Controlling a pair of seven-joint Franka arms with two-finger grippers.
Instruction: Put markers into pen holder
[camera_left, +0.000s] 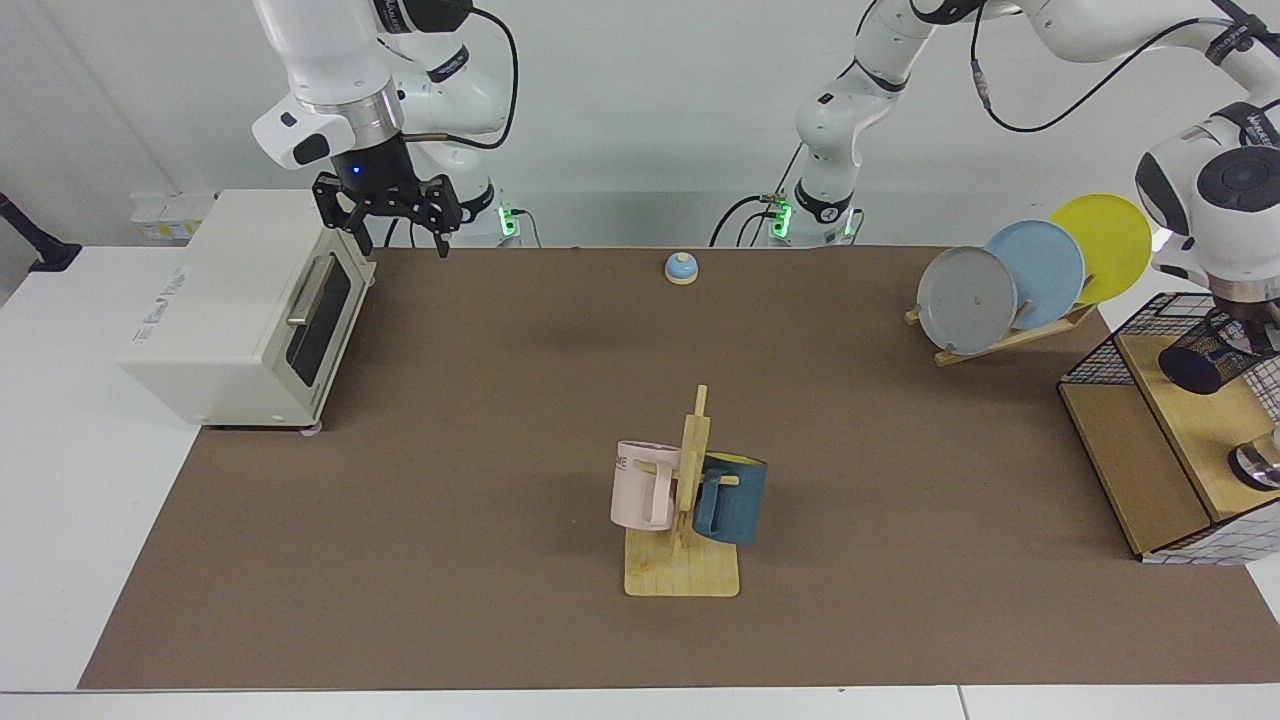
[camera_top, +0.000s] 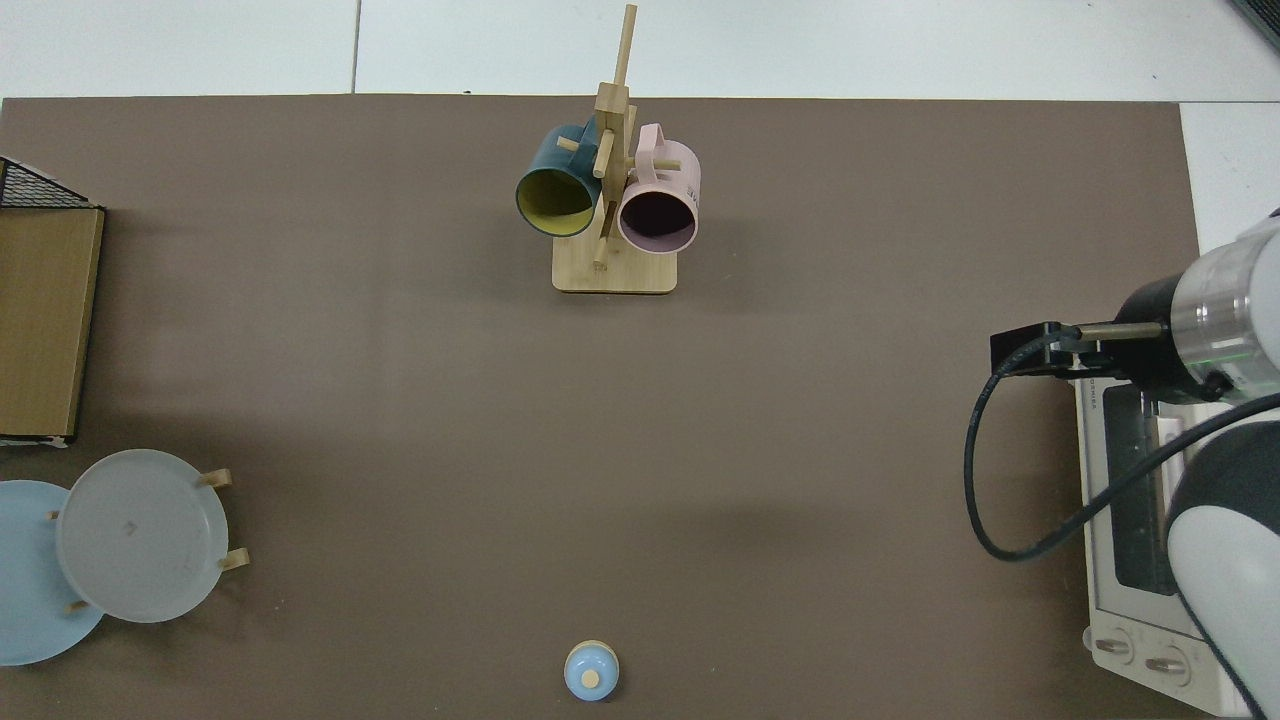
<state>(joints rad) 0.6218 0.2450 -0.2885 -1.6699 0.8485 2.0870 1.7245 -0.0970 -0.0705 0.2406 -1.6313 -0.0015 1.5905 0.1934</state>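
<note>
The black mesh pen holder (camera_left: 1205, 358) lies tilted on the wooden floor of the wire basket (camera_left: 1095, 362) at the far right, its dark base facing the table's middle. My left gripper (camera_left: 1250, 322) hangs right over it, mostly hidden by its own wrist. No markers show in either view. My right gripper (camera_left: 400, 242) waits open and empty at the back, above the front corner of the toaster oven (camera_left: 240, 310). In the top view that arm's wrist (camera_top: 1190, 340) shows over the oven (camera_top: 1130, 500). The pen holder is outside that view.
A mug tree (camera_left: 690, 560) with a pink and a teal mug stands at the middle front. A rack of three plates (camera_left: 1010, 285) sits at the back right, beside the basket. A small blue bell (camera_left: 681, 267) is at the back centre, a shiny silver container (camera_left: 1258, 465) in the basket.
</note>
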